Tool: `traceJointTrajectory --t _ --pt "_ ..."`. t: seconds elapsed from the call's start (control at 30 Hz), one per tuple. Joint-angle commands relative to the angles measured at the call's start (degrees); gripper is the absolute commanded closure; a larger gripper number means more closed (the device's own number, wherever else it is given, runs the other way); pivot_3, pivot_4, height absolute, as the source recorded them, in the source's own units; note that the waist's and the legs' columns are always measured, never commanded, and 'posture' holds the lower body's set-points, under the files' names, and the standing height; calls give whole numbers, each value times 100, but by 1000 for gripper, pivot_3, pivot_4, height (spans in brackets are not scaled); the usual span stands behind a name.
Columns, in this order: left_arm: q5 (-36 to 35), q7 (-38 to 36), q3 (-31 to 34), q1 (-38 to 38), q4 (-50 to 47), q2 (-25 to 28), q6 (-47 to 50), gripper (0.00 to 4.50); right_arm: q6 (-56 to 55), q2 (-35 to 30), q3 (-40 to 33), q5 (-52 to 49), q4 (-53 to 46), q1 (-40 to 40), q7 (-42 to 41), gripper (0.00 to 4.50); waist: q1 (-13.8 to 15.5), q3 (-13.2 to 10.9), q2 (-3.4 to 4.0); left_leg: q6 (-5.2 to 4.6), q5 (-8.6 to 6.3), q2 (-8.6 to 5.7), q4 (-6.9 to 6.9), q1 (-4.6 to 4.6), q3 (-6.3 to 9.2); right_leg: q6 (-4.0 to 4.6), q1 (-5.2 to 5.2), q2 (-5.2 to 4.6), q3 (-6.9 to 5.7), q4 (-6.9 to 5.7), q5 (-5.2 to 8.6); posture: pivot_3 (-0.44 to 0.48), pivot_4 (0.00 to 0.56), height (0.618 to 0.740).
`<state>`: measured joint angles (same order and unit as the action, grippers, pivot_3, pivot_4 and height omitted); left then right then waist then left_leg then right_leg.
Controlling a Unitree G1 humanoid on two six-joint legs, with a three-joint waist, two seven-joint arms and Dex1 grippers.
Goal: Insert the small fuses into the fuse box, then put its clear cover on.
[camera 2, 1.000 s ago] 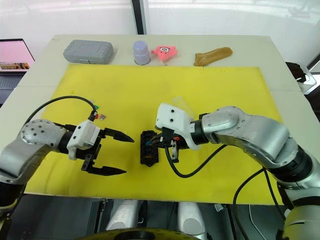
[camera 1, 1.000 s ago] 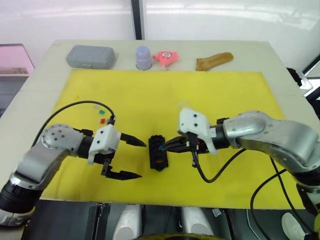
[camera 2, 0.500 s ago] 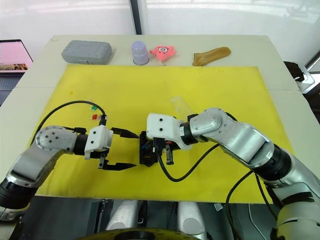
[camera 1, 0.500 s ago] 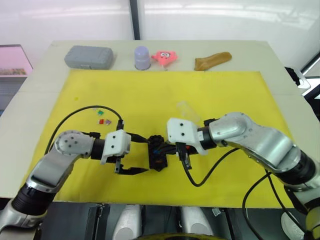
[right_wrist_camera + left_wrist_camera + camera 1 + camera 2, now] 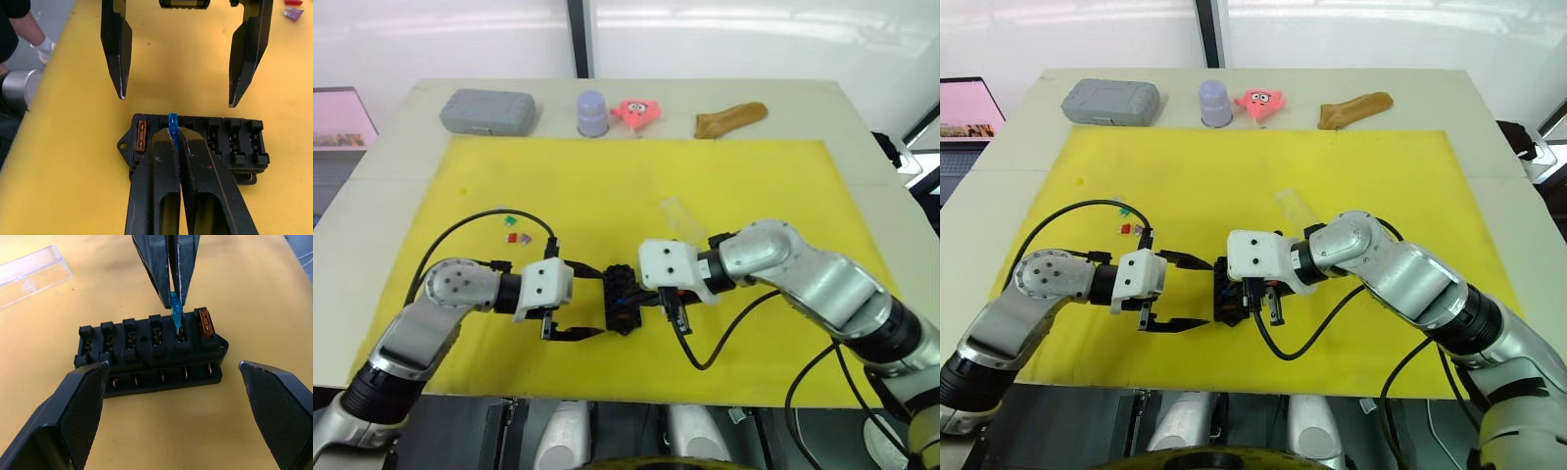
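The black fuse box [image 5: 622, 300] lies on the yellow mat near the front edge. My right gripper [image 5: 173, 131] is shut on a blue fuse [image 5: 176, 313], holding it upright in a slot of the box's back row. An orange fuse [image 5: 206, 323] sits in the end slot beside it. My left gripper [image 5: 593, 305] is open just left of the box, its fingers [image 5: 116, 46] spread less wide than the box is long and touching nothing. The clear cover [image 5: 680, 216] lies flat on the mat behind the right gripper. Green, red and purple small fuses [image 5: 515, 233] lie loose to the left.
Along the table's far edge stand a grey case [image 5: 489, 111], a purple cup [image 5: 592, 113], a pink toy [image 5: 641, 111] and a brown object [image 5: 732, 119]. A laptop [image 5: 964, 108] sits at the far left. A person's bare leg and white shoe show beyond the mat.
My left gripper has moved right, up to the fuse box, still open. My right gripper has come down over the box with the blue fuse.
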<state>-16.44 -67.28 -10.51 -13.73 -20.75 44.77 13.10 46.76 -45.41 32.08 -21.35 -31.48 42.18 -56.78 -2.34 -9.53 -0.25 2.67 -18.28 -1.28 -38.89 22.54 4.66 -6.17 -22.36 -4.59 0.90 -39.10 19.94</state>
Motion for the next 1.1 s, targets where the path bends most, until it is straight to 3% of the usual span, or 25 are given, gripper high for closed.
traceJointTrajectory --t 0.03,0.63,1.1 --pt "2 45 -29 -27 -212 -18 -5 37 -53 105 -69 82 -82 26 -86 4500 -3 0 0 0 0 0 0 0 0 0 0 0 0 0 0 0 150 740" --pt "-37 136 -86 -41 -385 -61 176 37 -7 107 -71 400 -133 -104 -270 4500 -3 0 0 4 2 0 -2 -1 0 0 1 2 0 -3 0 0 150 740" --pt "-37 186 -170 -81 -413 -92 186 37 494 216 -145 299 -215 265 -367 4500 -5 0 0 5 3 0 -5 -1 0 0 1 2 -1 -5 0 0 150 740"
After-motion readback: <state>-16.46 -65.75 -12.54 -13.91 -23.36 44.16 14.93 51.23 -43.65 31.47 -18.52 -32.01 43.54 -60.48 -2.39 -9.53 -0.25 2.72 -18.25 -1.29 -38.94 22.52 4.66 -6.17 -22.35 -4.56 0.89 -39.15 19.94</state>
